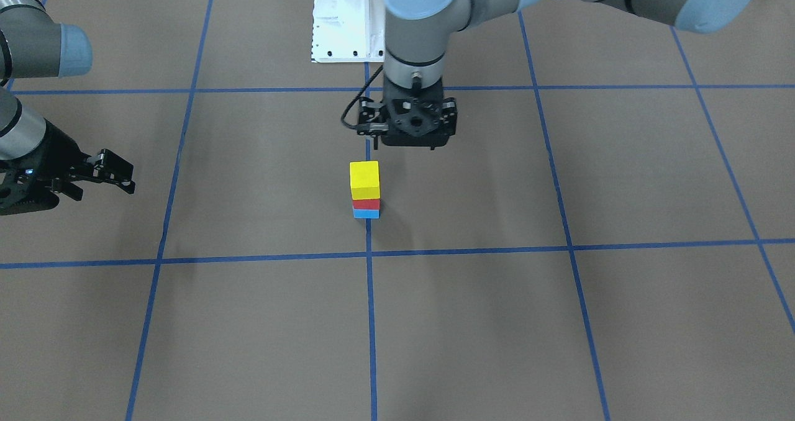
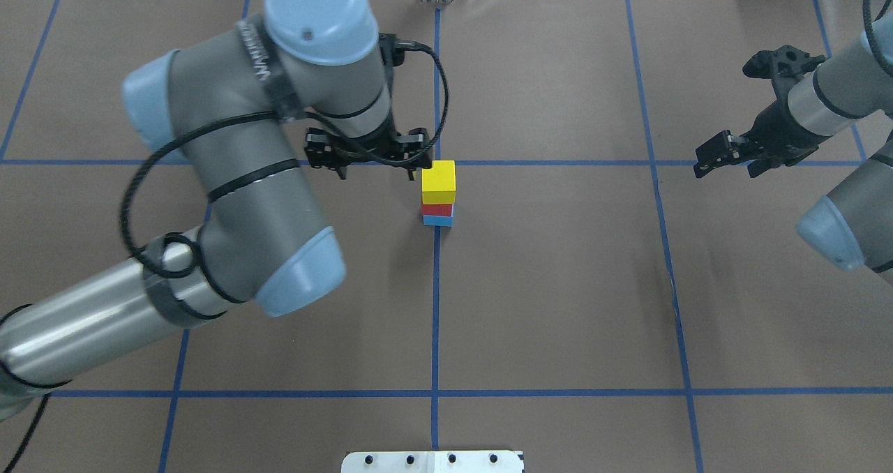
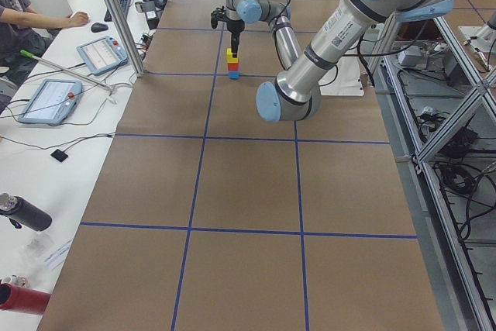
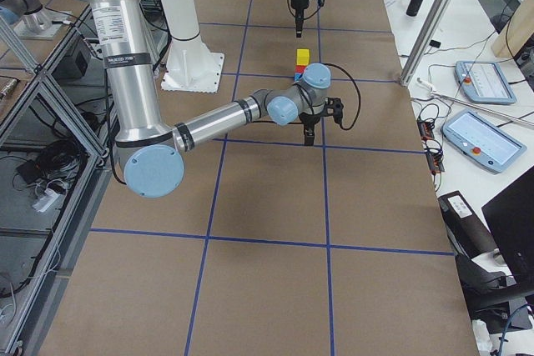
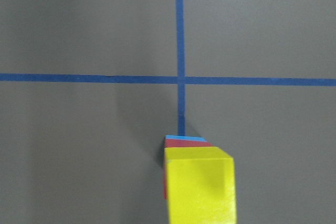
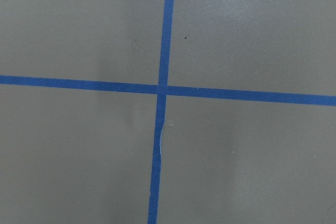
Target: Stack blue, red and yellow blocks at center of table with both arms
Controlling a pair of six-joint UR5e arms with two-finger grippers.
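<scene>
1. Now the three blocks stand as one stack [image 1: 365, 191] on the table [image 2: 558, 284]. The blue block [image 2: 437, 220] is at the bottom, the red block [image 2: 437, 209] lies on it, and the yellow block [image 2: 438, 182] is on top.
2. This stack stands on a blue tape line [image 2: 434, 305], close to a crossing of two such lines, and its sides look well aligned.
3. The left hand [image 2: 375, 174] hangs higher than the stack, a little to the robot's left of it, and points down. It is spread, holds nothing and does not touch the yellow block.
4. From the left wrist camera the stack shows at the lower edge, with the yellow top nearest to the lens.
5. The right hand [image 2: 729, 166] is well apart from the stack, on the robot's right side of it. It seems spread too, and it is empty.
6. The right wrist camera looks down on bare table with a crossing of tape lines.
7. A white pedestal base [image 1: 345, 23] stands on the robot's side of the stack, apart from it.
</scene>
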